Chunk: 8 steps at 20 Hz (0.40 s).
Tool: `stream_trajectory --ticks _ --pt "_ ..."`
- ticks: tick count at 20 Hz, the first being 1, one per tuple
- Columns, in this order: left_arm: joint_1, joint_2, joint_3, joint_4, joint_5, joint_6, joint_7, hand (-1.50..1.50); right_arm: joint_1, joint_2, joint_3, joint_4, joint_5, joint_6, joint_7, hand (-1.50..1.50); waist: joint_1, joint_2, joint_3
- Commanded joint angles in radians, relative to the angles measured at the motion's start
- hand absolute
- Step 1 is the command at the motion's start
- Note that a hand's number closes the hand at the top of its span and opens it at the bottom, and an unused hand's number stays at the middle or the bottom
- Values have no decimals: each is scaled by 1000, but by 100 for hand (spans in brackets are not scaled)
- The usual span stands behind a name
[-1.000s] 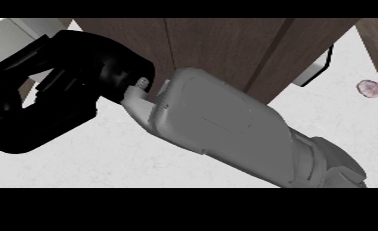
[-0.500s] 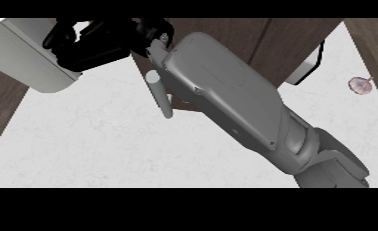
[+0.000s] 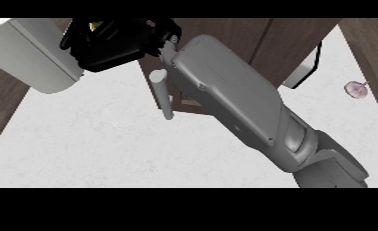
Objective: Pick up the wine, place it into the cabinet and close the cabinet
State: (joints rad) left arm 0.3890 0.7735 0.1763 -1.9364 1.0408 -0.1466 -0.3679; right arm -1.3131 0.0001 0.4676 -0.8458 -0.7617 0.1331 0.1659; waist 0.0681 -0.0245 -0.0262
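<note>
Up near the top edge, the right robot hand [image 3: 118, 45] is curled around something mostly hidden, perhaps the wine; I cannot tell. It hovers at the dark cabinet [image 3: 244, 37], with open white desk [image 3: 96, 140] below.

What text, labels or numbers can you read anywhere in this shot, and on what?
None can be read.
Object in the right hand: a scrap of green and orange shows at its top edge, possibly a label, but the hand hides it and no letters can be made out.
Cabinet, grey handle, counter, small pink item: no markings visible.
</note>
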Motion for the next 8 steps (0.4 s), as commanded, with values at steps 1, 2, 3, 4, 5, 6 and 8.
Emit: stream_trajectory --ticks 1,2,3,4,5,6,8 --pt "-9 -15 -15 -10 10 8 7 -150 29 -172 -96 137 26 -58 -39 150 -50 51 25" --pt "-21 -1 -15 -23 16 13 22 -150 33 -154 -95 144 25 -69 -45 150 -52 53 26" --pt "-14 -3 -30 -19 18 3 30 -150 37 -181 -108 132 17 -50 -61 150 -64 55 26" --pt "-34 3 -23 -5 20 18 36 -150 44 -161 -91 137 23 -50 -64 150 -75 59 25" --pt "-21 -27 -67 -35 11 15 28 -150 40 -150 -89 150 21 -58 -71 150 -60 61 24" --pt "-26 -18 -53 -43 20 12 32 -150 60 -160 -88 143 23 -54 -94 150 -64 54 25" --pt "-53 -18 -78 -51 15 34 48 -150 45 -152 -86 143 10 -42 -95 150 -85 61 26"
